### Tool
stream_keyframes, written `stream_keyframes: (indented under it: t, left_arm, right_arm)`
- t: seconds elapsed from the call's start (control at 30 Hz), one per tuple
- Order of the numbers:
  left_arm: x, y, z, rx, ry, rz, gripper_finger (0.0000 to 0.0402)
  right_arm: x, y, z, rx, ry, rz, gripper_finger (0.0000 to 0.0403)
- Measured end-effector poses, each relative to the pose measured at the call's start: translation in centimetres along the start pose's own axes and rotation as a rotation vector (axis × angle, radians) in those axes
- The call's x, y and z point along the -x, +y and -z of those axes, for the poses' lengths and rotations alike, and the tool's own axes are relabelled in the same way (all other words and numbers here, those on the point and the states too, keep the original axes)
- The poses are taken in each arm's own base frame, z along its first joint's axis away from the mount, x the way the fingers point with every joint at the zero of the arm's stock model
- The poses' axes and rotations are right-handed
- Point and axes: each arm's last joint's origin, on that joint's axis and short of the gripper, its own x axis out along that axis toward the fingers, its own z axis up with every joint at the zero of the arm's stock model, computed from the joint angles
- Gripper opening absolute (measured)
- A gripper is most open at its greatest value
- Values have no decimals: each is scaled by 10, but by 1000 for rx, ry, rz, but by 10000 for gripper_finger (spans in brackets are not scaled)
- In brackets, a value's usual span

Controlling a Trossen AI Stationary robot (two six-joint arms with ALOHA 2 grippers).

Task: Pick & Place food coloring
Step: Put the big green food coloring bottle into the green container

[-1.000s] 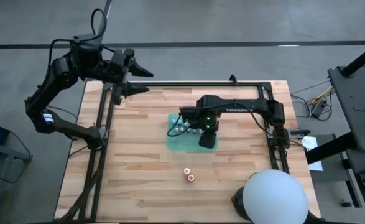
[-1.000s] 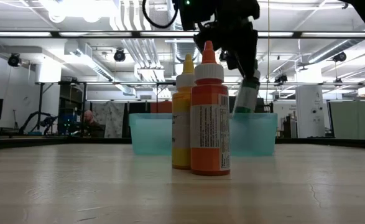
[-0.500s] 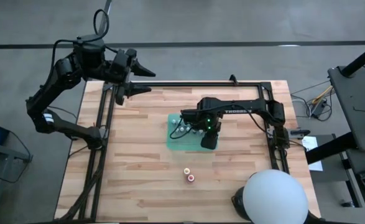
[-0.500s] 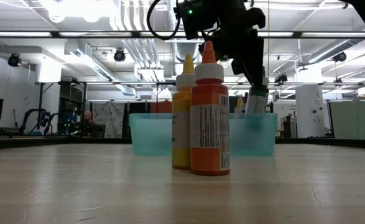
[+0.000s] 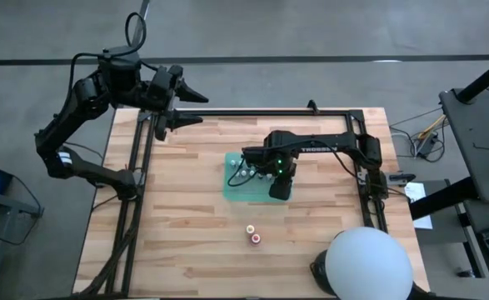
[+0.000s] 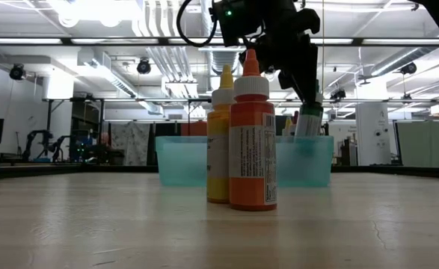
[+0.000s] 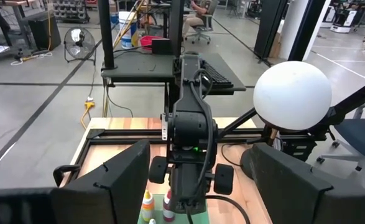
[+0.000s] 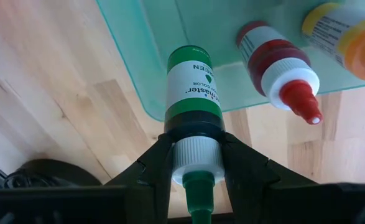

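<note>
Fingers of our right gripper (image 8: 198,163) pinch a green plastic dropper bottle (image 8: 193,92) at its ribbed white collar, above the near right edge of the translucent teal tray (image 8: 146,68). A red bottle (image 8: 275,63) lies inside. Nearer us on the wooden table (image 5: 186,225) stand an orange bottle (image 6: 252,140) and a yellow bottle (image 6: 219,138), close together. Our left gripper (image 5: 186,107) waits spread at the far left corner.

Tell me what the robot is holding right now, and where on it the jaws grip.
The right gripper holds a green food coloring bottle by its white cap, over the teal bin. The left gripper holds nothing.
</note>
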Motion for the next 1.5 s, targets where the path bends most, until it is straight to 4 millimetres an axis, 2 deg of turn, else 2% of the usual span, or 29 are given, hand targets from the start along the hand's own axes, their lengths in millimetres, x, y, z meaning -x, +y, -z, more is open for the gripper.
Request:
stream_keyframes:
  t: [0.23,0.43,0.63,0.77,0.93,1.07,1.27,1.5]
  left_arm:
    - [0,0,0,0,0,0,247]
    - [0,0,0,-1,0,0,247]
    - [0,0,0,-1,0,0,247]
    - [0,0,0,2,1,0,247]
    - [0,0,0,5,1,0,247]
    - [0,0,0,5,1,0,247]
    - [0,0,0,3,1,0,247]
    - [0,0,1,-6,3,0,247]
  right_arm:
    - [3,5,1,23,-12,-3,106]
    - [20,9,0,153,-85,1,106]
    - [36,10,-1,467,-155,208,106]
    - [41,14,1,727,-135,365,106]
    - [39,26,4,1019,-83,404,106]
    - [36,35,7,1186,-51,419,106]
    - [33,40,8,1175,-47,439,106]
    - [15,43,9,1188,22,441,106]
